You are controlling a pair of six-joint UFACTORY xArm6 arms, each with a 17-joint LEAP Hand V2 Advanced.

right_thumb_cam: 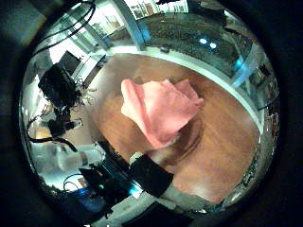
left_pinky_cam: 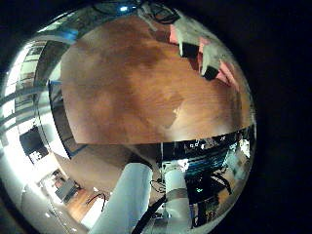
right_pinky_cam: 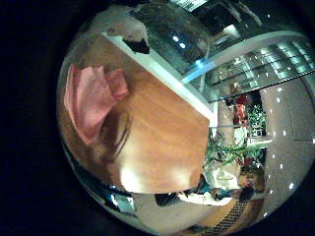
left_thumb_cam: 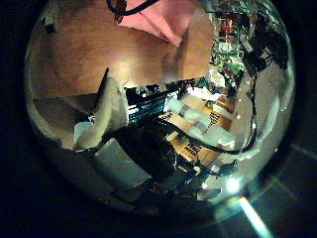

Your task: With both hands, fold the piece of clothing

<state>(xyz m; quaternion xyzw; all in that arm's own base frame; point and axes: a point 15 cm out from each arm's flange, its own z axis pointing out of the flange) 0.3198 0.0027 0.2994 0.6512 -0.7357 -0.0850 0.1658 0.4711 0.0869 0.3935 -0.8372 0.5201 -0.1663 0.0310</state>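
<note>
Below right palm: pink garment [right_thumb_cam: 159, 111] lies bunched on wooden table [right_thumb_cam: 222, 142], folds loose, nothing gripping it. Right hand's fingers — cannot tell. Farther off, left palm views catch garment edge [left_thumb_cam: 163, 18] across bare tabletop; left hand [left_pinky_cam: 195, 44] fingers look relaxed, empty.

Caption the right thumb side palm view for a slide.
Crumpled pink garment lying on the wooden table, seen from above.
</note>
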